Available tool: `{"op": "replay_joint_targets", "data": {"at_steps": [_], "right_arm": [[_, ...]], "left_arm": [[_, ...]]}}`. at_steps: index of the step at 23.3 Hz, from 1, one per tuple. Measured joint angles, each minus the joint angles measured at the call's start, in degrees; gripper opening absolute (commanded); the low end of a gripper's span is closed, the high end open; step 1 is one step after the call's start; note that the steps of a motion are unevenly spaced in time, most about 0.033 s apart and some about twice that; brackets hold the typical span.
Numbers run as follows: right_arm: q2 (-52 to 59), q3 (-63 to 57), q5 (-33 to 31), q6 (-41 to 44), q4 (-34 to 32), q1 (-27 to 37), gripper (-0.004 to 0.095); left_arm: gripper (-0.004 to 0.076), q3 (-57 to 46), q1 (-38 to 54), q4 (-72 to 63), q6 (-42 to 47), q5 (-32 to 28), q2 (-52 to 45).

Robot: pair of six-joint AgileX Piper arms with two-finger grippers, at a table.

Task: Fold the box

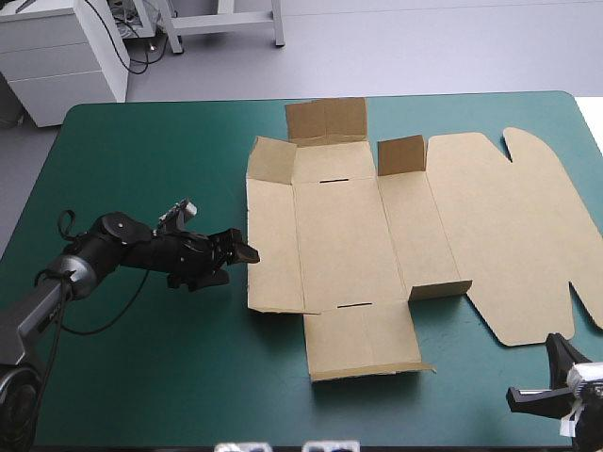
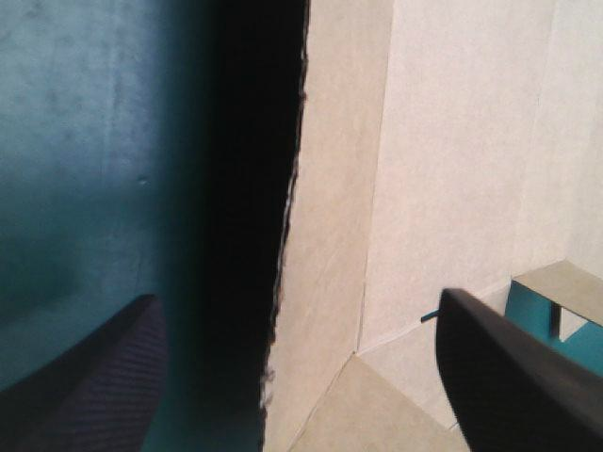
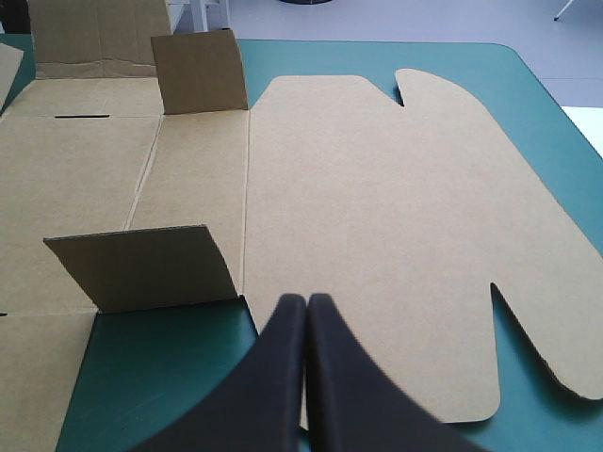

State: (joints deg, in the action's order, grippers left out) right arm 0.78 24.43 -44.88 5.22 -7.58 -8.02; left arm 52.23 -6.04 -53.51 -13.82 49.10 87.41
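the box (image 1: pixel 339 226) lies opened out flat on the teal-green cover (image 1: pixel 141 151), from the table's centre out toward 3 o'clock. its long axis runs 9 to 3 across the table.

the relation i'm steering by is on the left. my left gripper (image 1: pixel 243 252) sits low at the sheet's 9 o'clock edge, pointing toward 3, with the box straight ahead. in the left wrist view its black fingers are spread wide, one over bare cover and the other over brown board. the raw edge of the left side panel (image 2: pixel 330 235) runs between them. that edge throws a dark shadow on the cover, so i judge it rides slightly off the table. i can't tell whether either finger touches it.

my right gripper (image 3: pixel 307 299) waits near the table's 5 o'clock corner, fingers pressed together into one point. it is just off the near edge of the lid panel (image 3: pixel 396 207), which lies flat at the box's 3 o'clock end. the left arm is plainly the nearer one to that side wall.

the far corner flap (image 1: pixel 400 155) and the near corner flap (image 1: pixel 438 290) already stand up, and the far end panel (image 1: pixel 325 118) tips up at 12.

nothing stands between the left fingers and the edge. my worry is that the loose sheet slides toward 3 when i pinch and lift.
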Motion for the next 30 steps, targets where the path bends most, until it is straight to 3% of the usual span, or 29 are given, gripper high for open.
{"op": "replay_joint_targets", "data": {"at_steps": [8,11,13,16,30], "right_arm": [[0.0,0.0,0.0,0.0,0.0,0.0,-0.0019],[0.0,0.0,0.0,0.0,0.0,0.0,-0.0019],[0.0,0.0,0.0,0.0,0.0,0.0,-0.0019],[0.0,0.0,-0.1,0.0,0.0,0.0,-0.0019],[0.0,0.0,-0.1,0.0,0.0,0.0,-0.0019]], "left_arm": [[0.0563,1.0,-6.7,-9.1,-5.4,-1.2,9.5],[0.0495,1.2,-6.8,-12.5,-7.2,-1.2,11.0],[0.0374,1.2,-6.8,-14.0,-7.8,-1.7,11.6],[-0.0001,1.2,-7.0,-13.8,-9.1,-2.9,12.5],[-0.0008,4.9,-7.3,-9.6,-11.3,-1.1,12.8]]}}
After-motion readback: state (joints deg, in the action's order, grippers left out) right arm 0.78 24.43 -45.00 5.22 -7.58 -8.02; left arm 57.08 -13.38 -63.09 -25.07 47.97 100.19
